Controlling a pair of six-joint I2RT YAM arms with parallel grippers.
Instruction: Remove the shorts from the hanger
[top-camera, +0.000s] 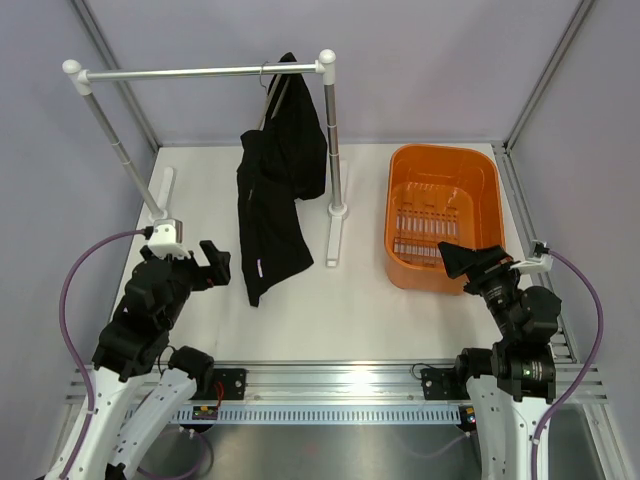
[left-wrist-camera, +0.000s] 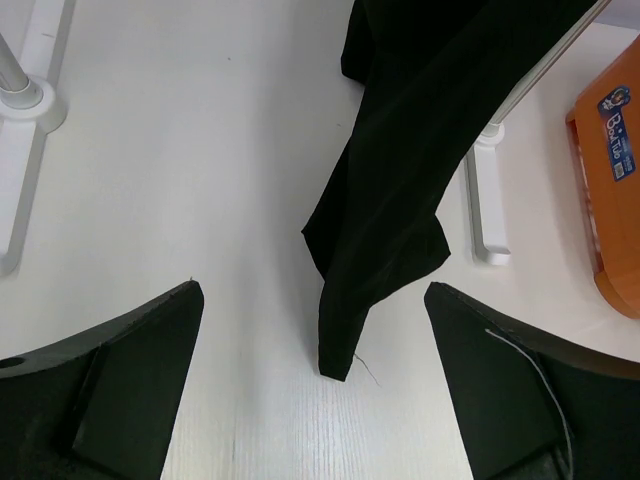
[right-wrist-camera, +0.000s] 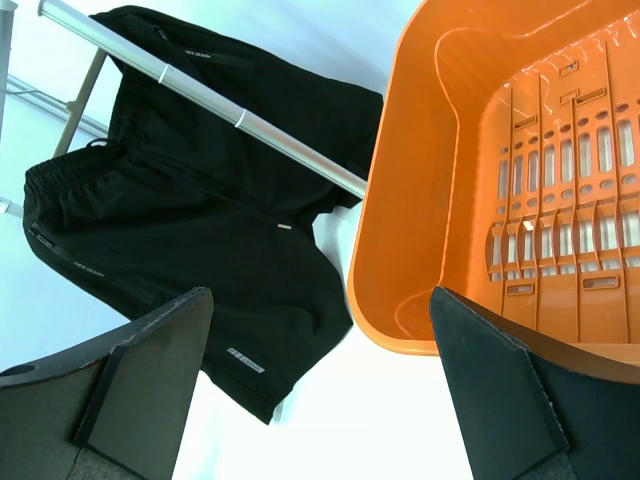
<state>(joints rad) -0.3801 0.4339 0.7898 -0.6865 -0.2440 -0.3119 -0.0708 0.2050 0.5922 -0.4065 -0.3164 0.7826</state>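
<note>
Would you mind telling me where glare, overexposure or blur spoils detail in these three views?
Top external: glare on the aluminium base rail at the near edge, and the shorts read as almost flat black. Left wrist: the shorts show hardly any folds. Right wrist: the table is washed out to white, and its own fingers look slightly soft.

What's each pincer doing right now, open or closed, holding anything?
Left pincer: open, holding nothing.
Right pincer: open, holding nothing.

Left arm (top-camera: 150, 310) and right arm (top-camera: 520, 320): black upper links, white lower shells; a purple cable (top-camera: 68, 300) loops from each white wrist block (top-camera: 167, 236). Matte black wedge jaws.
</note>
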